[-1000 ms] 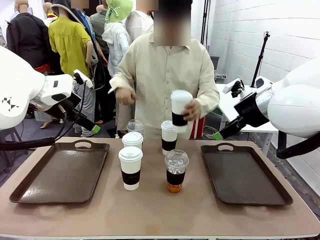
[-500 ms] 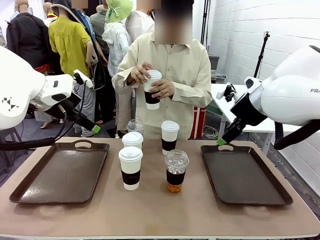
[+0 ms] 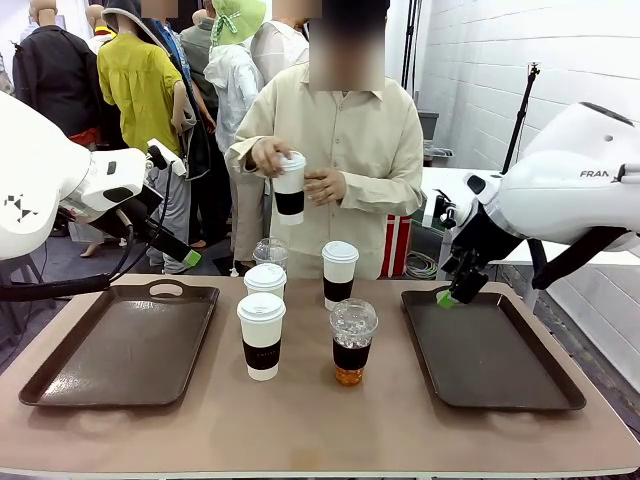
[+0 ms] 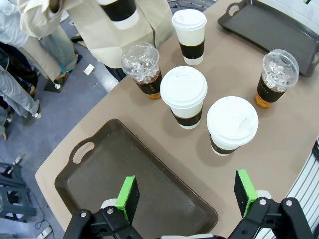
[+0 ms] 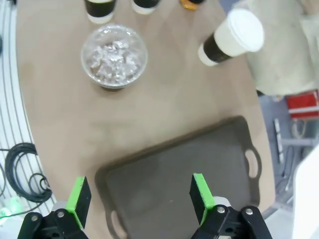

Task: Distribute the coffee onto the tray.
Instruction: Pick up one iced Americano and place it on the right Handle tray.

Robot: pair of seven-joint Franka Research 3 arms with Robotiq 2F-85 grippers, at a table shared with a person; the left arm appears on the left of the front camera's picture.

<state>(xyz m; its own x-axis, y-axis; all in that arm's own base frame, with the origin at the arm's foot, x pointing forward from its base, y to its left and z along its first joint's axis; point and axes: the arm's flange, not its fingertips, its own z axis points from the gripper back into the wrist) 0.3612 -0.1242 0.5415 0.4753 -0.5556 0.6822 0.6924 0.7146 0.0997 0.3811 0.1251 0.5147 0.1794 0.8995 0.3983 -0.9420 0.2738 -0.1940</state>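
Front view shows my left gripper (image 3: 190, 260) hanging above the far edge of the left tray (image 3: 60, 375), while my right gripper (image 3: 448, 298) sits high over the far corner of the right tray (image 3: 500, 375), the corner nearest the cups. On the table (image 3: 300, 425), between the trays, stand three paper cups (image 3: 261, 335) (image 3: 265, 280) (image 3: 339, 272), lids on, and two iced cups (image 3: 352, 345) (image 3: 270, 252). One iced cup is just right of the nearest paper cup, and the other is at the far edge behind the paper cups. Across from me the person (image 3: 350, 130) holds a fourth cup (image 3: 289, 188) at chest height, slightly tilted, with one hand (image 3: 268, 157) at its lid and the other hand (image 3: 325, 186) at its side. From my left wrist, my jaws stand wide apart with green pads (image 4: 128, 196) showing, gripping nothing, over a corner of the left tray, and the cup cluster lies beyond. From my right wrist, my jaws are likewise wide and grip nothing, with the right tray directly beneath. An iced cup and a paper cup lie farther out on the table.
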